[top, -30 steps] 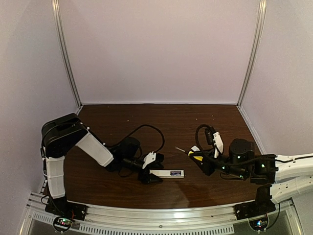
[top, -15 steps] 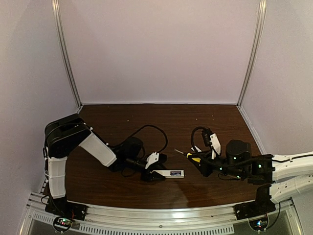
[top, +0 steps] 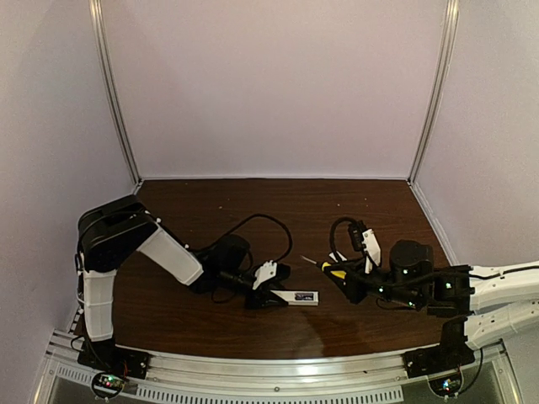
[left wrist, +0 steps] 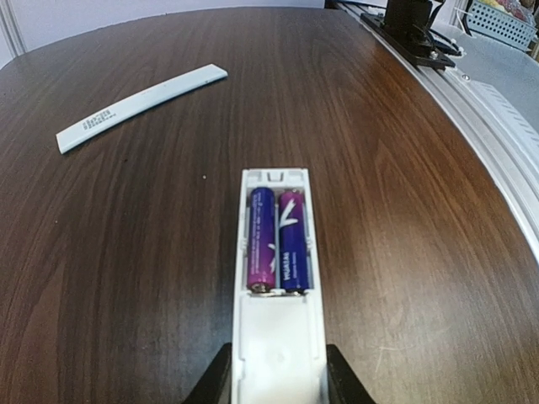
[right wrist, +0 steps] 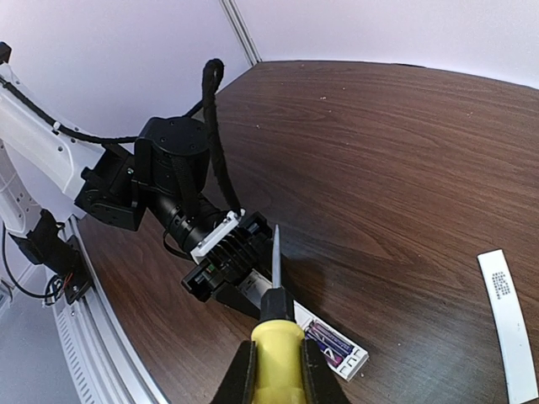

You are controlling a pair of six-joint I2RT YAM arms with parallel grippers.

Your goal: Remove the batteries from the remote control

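Note:
The white remote control lies flat on the dark wooden table with its back up and its compartment uncovered. Two purple-blue batteries sit side by side in the recess. My left gripper holds the remote's near end, one black finger pressed on each long side. In the top view that gripper is left of the remote. My right gripper is shut on the yellow-handled screwdriver, whose tip hovers above the remote and points toward the left wrist.
The detached white cover strip lies flat on the table beyond the remote, seen also at the right edge of the right wrist view. A metal rail runs along the table's near edge. Lilac walls enclose the back and sides.
The left jaws have closed in from wide apart onto the sides of the remote. The right arm with the screwdriver shifted slightly left, then stayed still.

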